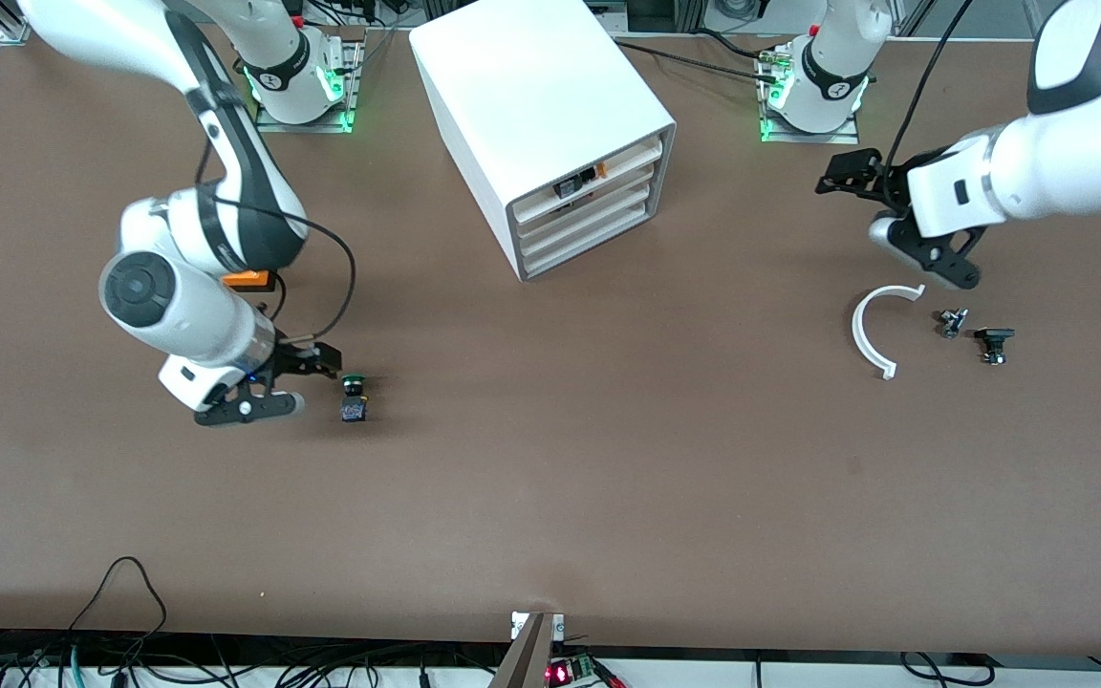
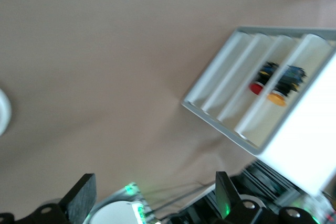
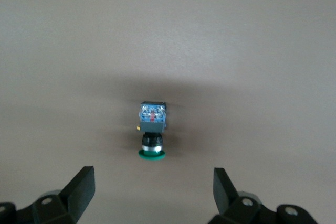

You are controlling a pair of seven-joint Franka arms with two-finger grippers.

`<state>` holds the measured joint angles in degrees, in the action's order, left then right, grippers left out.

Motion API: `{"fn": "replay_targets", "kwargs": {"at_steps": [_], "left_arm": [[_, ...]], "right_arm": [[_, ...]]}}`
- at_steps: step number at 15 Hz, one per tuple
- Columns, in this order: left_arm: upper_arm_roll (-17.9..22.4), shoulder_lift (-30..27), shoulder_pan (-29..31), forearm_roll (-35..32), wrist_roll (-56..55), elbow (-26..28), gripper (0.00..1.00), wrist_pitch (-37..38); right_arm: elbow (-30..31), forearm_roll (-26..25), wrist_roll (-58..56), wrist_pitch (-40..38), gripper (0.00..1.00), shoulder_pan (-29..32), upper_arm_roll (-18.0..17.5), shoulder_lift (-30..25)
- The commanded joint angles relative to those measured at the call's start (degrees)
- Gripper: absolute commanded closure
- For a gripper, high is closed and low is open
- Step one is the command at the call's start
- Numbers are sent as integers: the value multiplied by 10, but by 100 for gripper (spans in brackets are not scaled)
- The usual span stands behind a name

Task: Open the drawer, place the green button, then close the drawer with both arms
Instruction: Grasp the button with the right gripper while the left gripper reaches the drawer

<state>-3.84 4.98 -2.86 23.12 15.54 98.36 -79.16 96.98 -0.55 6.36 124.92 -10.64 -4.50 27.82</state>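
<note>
The button (image 1: 353, 396), green cap and black and blue body, lies on its side on the table toward the right arm's end; it also shows in the right wrist view (image 3: 151, 132). My right gripper (image 1: 307, 384) is open and empty, in the air over the table near the button, not touching it. The white cabinet (image 1: 550, 115) stands at the middle back, all its drawers shut. The drawer (image 1: 591, 227) is the middle one of the three below the shelf with orange parts. My left gripper (image 1: 883, 225) is open and empty, in the air over the table toward the left arm's end. The left wrist view shows the cabinet front (image 2: 262, 85).
An orange box (image 1: 247, 280) lies partly hidden under the right arm. A white curved strip (image 1: 868, 333), a small metal piece (image 1: 952, 322) and a black-capped piece (image 1: 993, 342) lie on the table near the left gripper, nearer the front camera than it.
</note>
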Motion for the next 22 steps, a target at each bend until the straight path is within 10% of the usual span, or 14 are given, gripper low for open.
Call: {"fn": "replay_targets", "kwargs": {"at_steps": [1, 11, 20, 22], "left_arm": [[2, 29, 7, 99, 43, 55, 1, 5], [-18, 160, -2, 395, 388, 234, 1, -179], [-87, 260, -4, 547, 581, 304, 23, -215], [-90, 267, -4, 548, 586, 311, 31, -214]], "right_arm": [[-2, 6, 15, 35, 0, -12, 1, 31], [16, 10, 15, 154, 5, -11, 1, 115], [16, 10, 15, 153, 93, -6, 2, 116], [9, 10, 12, 149, 100, -6, 2, 116]]}}
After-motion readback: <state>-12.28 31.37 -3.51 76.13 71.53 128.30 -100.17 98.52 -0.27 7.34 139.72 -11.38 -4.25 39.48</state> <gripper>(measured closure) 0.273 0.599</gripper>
